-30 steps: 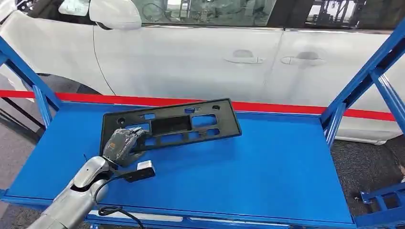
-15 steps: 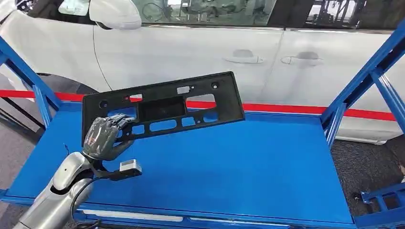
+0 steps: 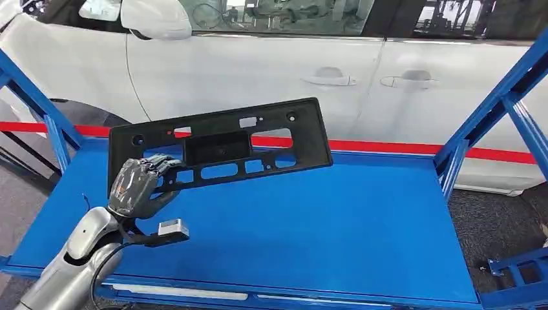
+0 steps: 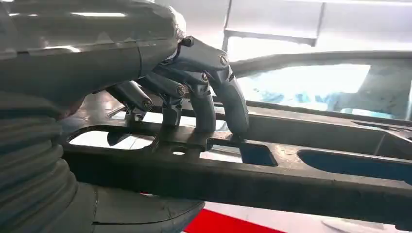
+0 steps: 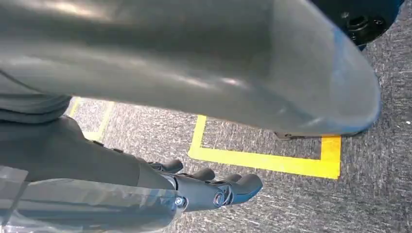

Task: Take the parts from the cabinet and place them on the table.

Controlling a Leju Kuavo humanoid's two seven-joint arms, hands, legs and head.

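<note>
Overhead, left hand (image 3: 134,187) grips black plate (image 3: 220,145) above blue shelf (image 3: 336,219).

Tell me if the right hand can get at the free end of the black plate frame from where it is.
Probably not yet. The right hand hangs low over the grey floor, while the left hand holds the black plate frame above the blue shelf. Nothing blocks that end.

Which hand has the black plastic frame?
The left hand grips the black plastic frame by one end; the right hand hangs over the floor.
</note>
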